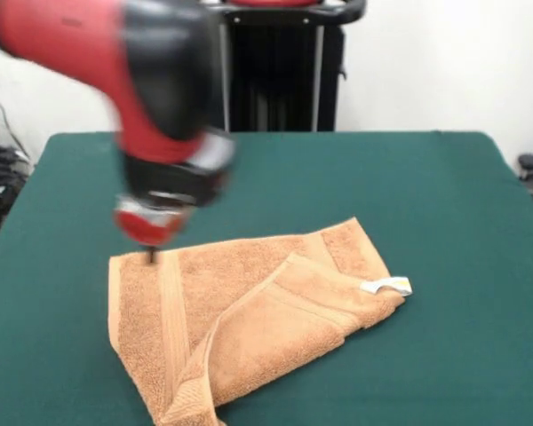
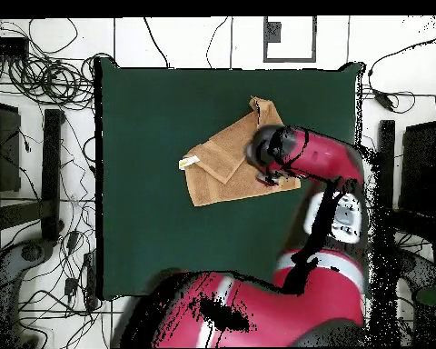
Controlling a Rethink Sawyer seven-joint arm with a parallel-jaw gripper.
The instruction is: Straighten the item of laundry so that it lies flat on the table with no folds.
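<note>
The orange-tan towel (image 1: 249,324) lies on the near half of the green table (image 1: 426,195), with one side folded diagonally over the rest and a rumpled near corner. Its white tag (image 1: 386,286) sticks out on the right. My gripper (image 1: 151,255) hangs below the blurred red and black arm and moves above the towel's far left part. In the overhead view the towel (image 2: 223,162) and its tag (image 2: 189,163) show on the table (image 2: 149,227). There the arm's wrist (image 2: 281,153) covers the towel's right edge and hides the gripper.
The black pedestal (image 1: 280,71) stands behind the table's far edge. In the overhead view the arm's red body (image 2: 249,309) reaches over the table's bottom right, and cables (image 2: 40,82) lie on the floor to the left.
</note>
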